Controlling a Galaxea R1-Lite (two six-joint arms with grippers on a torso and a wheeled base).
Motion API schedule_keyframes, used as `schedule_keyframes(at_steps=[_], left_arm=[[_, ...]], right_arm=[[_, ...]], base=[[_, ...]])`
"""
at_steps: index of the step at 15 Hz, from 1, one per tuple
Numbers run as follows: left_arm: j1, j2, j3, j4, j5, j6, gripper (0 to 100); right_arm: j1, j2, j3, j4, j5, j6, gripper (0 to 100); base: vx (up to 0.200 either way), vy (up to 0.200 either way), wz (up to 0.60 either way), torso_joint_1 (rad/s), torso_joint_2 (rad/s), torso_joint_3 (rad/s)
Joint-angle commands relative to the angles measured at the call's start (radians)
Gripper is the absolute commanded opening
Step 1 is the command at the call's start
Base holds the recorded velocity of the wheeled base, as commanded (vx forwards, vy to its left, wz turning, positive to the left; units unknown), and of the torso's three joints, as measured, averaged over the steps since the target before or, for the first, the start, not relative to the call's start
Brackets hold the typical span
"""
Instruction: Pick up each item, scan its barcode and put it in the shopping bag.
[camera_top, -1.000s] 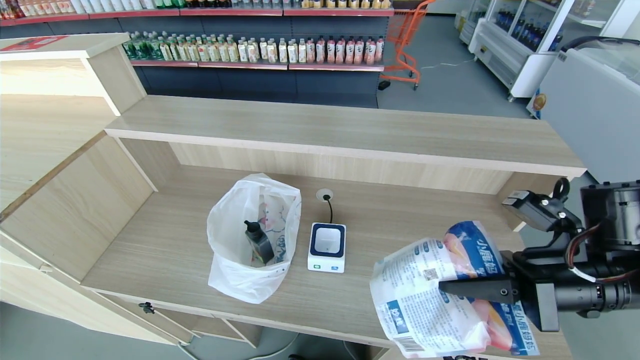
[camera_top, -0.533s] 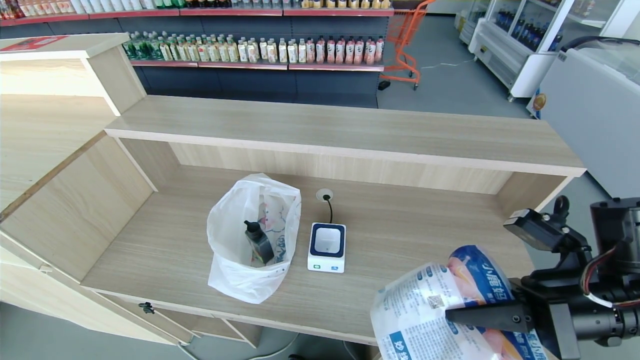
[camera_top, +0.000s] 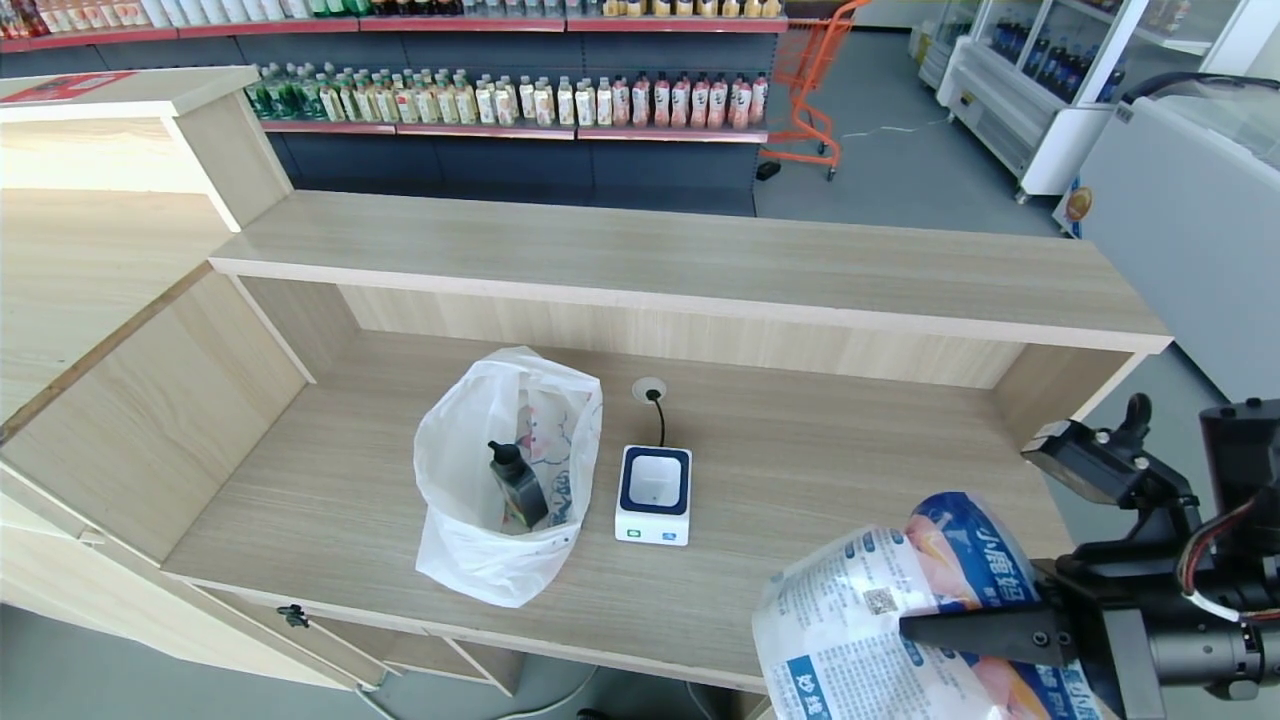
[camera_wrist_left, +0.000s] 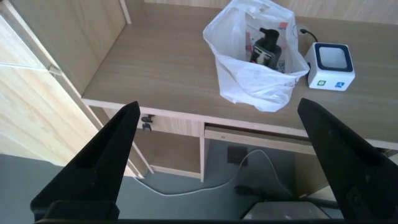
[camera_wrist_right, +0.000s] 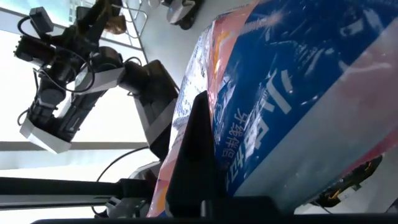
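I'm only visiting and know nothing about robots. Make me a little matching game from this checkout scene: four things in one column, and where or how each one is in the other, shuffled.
Things:
1. dark bottle
2. scanner
3. blue-and-white packet
4. left gripper

Places or states:
A. clamped in the right gripper
B. open, holding nothing
C. inside the shopping bag
D. on the counter, beside the bag

Pairs: 1-C, 2-D, 3-A, 4-B.
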Motion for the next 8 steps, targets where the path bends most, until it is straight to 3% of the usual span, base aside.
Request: schedule_keyframes(at_steps=[1, 8], left_arm=[[0.000, 0.000, 0.000, 0.000, 0.000, 0.000, 100], [0.000, 0.000, 0.000, 0.000, 0.000, 0.000, 100]], right_arm=[[0.000, 0.000, 0.004, 0.000, 0.000, 0.000, 0], [-0.024, -0.003, -0.014, -0.008, -0.006, -0.008, 0]], base=[[0.000, 0.000, 0.00, 0.000, 0.00, 0.000], [0.000, 0.000, 0.00, 0.000, 0.00, 0.000]])
